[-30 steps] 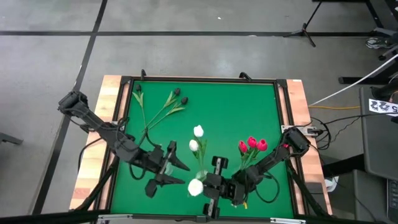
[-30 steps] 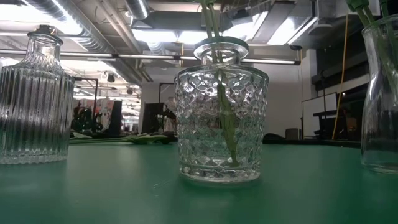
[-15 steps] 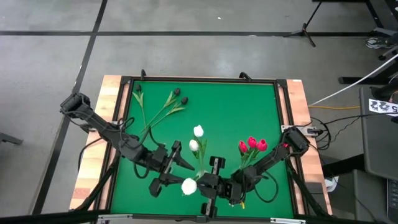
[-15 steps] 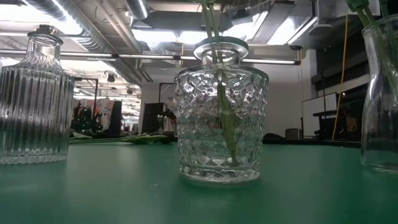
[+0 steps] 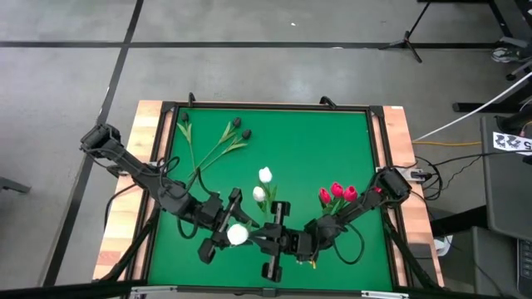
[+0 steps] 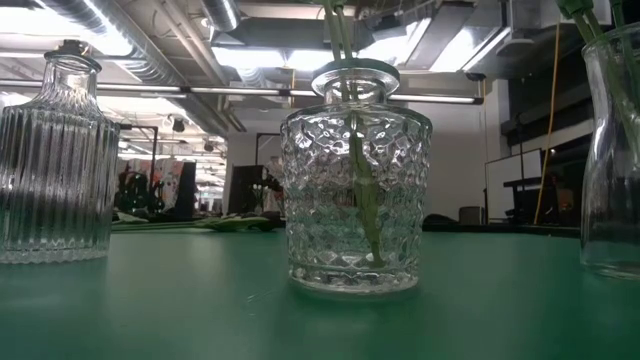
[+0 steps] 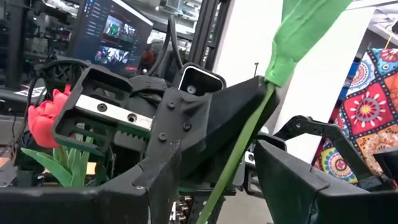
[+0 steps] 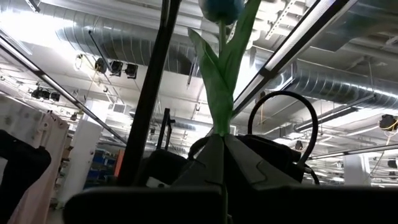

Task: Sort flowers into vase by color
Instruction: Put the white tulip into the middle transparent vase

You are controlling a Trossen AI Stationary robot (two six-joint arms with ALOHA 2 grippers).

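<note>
My right gripper (image 5: 256, 239) is shut on a white tulip, whose head (image 5: 238, 235) is over the near middle of the green mat. My left gripper (image 5: 247, 228) is open right beside that head. In the left wrist view the tulip's stem (image 7: 233, 158) shows in the gap between my left fingers, apart from both. Two white tulips (image 5: 262, 184) stand in the diamond-cut vase (image 6: 355, 180). Red tulips (image 5: 337, 193) stand in the right vase (image 6: 612, 150). Black tulips (image 5: 237, 131) lie on the mat at the far left. The ribbed vase (image 6: 55, 150) holds no flowers. My right gripper pinches the white tulip's stem just below its leaves (image 8: 219, 127) between its two shut fingers. The fingers slant upward and cross the stem at a clear angle. The tulip rises beyond the fingertips, head (image 8: 221, 7) uppermost, lifted clear of the table.
The mat (image 5: 332, 141) has a dark raised frame on a wooden table. Its far right part is bare. The three glass vases stand in a row along the near edge, under both arms. Cables and a stand lie on the floor beyond the table.
My right gripper has carried the white tulip toward the table's left, rolling a little at the wrist. The tulip's head has gone from near the middle vase to beside my left gripper's open fingers. My left gripper has tipped slightly but kept its place.
</note>
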